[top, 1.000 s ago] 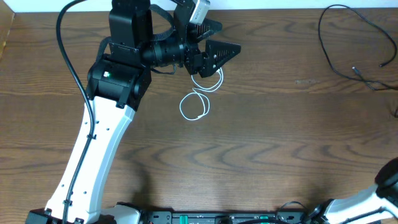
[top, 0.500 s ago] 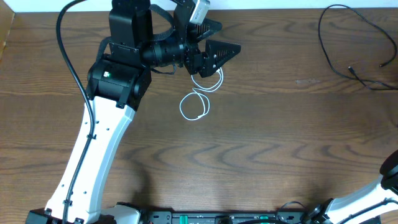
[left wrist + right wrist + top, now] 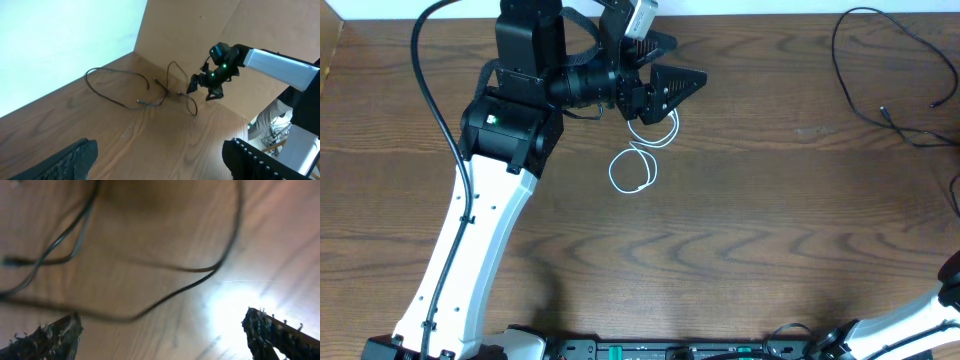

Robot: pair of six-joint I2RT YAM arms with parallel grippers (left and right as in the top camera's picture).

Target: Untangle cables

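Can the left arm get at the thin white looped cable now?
Probably yes: the thin white looped cable lies unobstructed on the table, well below the open left gripper, which points away from it.

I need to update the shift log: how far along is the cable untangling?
Not done: the white cable lies far apart on the table, but two black cables still cross each other. In hand: nothing; the left end effector is open above the white cable, and the right end effector is open above the black ones. Left: separating the black cables, then possibly straightening each cable's own loops.
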